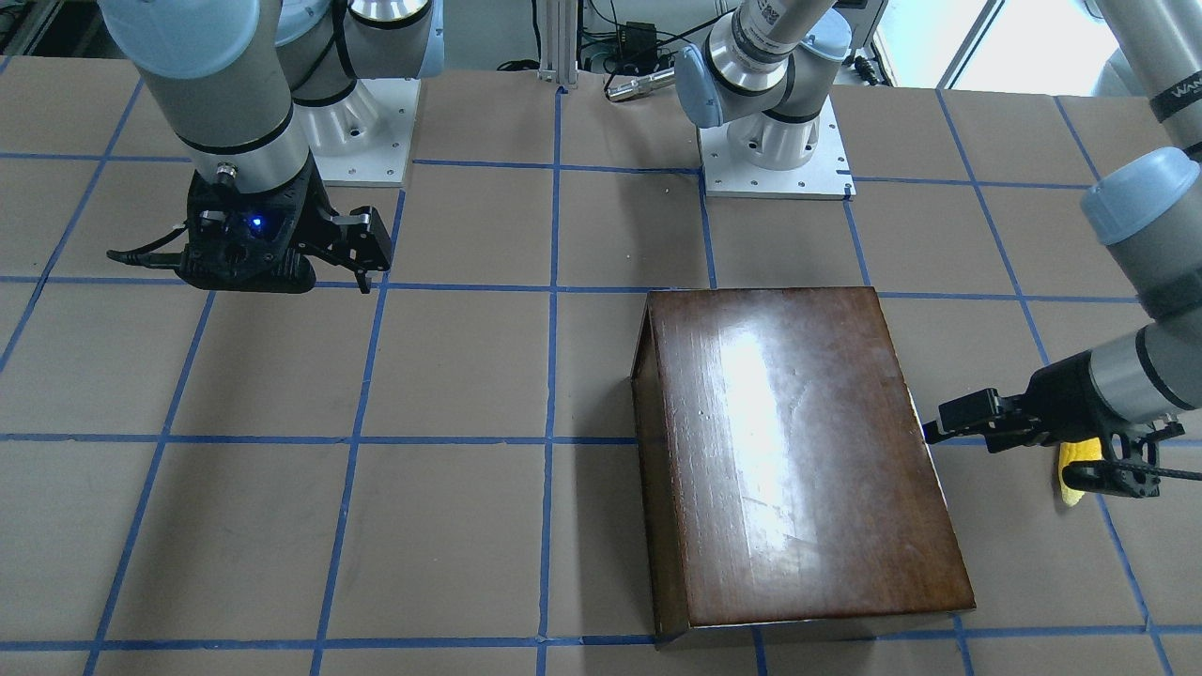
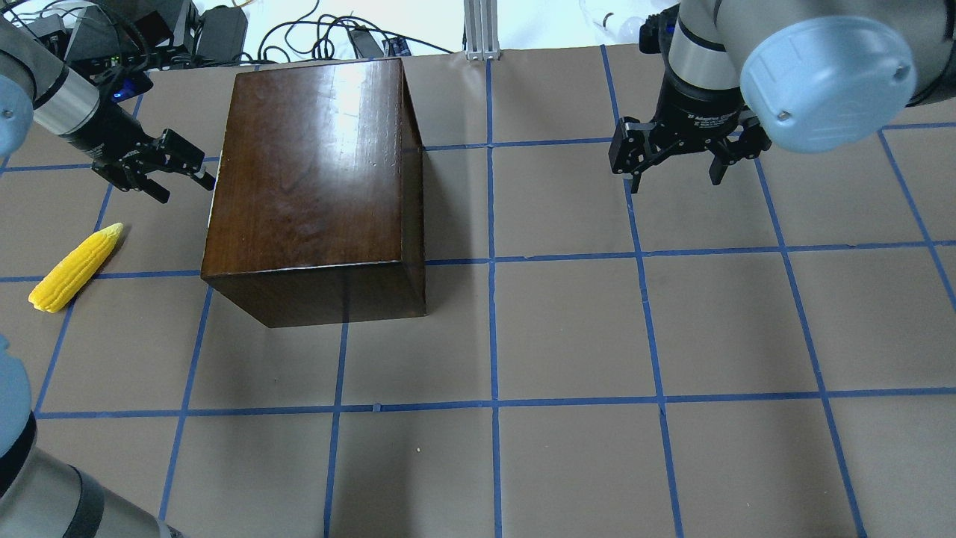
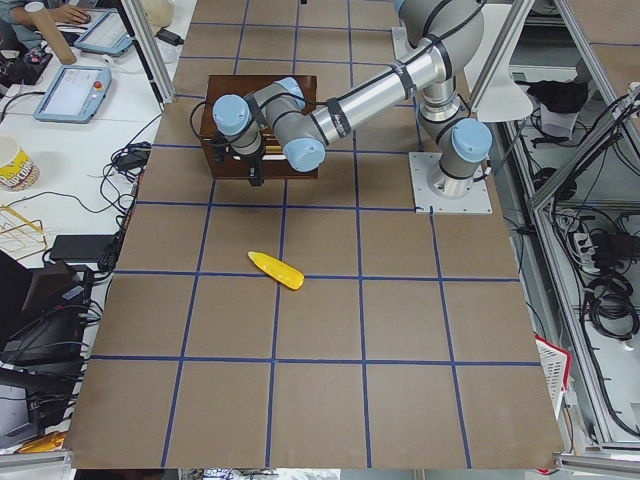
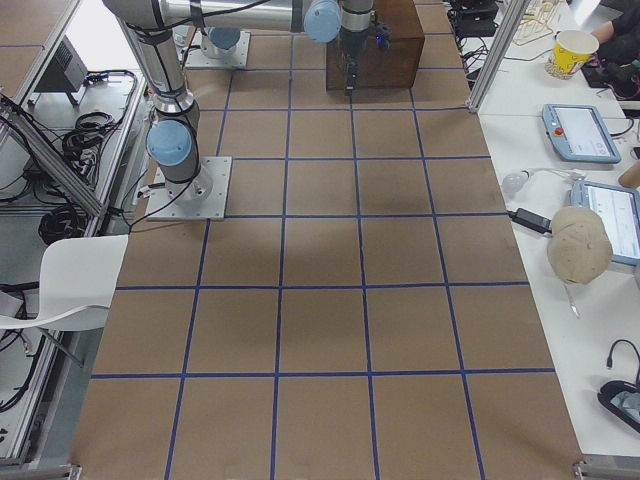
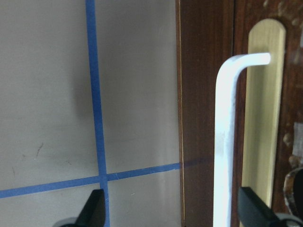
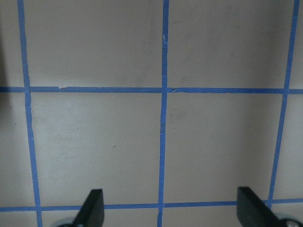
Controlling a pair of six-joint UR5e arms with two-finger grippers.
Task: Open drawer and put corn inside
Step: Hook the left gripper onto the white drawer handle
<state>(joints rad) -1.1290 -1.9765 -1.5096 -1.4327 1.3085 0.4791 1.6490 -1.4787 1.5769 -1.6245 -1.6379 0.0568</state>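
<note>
The glossy dark-brown box (image 2: 314,179) stands on the table, and its drawer is shut. The left wrist view shows the drawer's dark front (image 5: 203,118) with a silver bar handle (image 5: 225,142) on a brass plate. My left gripper (image 2: 179,168) is open, level with that front and close to it. The handle lies between its fingertips (image 5: 94,210) in the wrist view, nearer the right-hand one. The yellow corn (image 2: 75,267) lies on the table beside the box, below the left gripper. It is partly hidden in the front view (image 1: 1071,481). My right gripper (image 2: 676,168) is open and empty above bare table.
The table is brown paper with a blue tape grid (image 2: 493,258). The two arm bases (image 1: 775,155) stand at the robot's edge. Cables and gear (image 2: 149,30) lie beyond the far edge behind the box.
</note>
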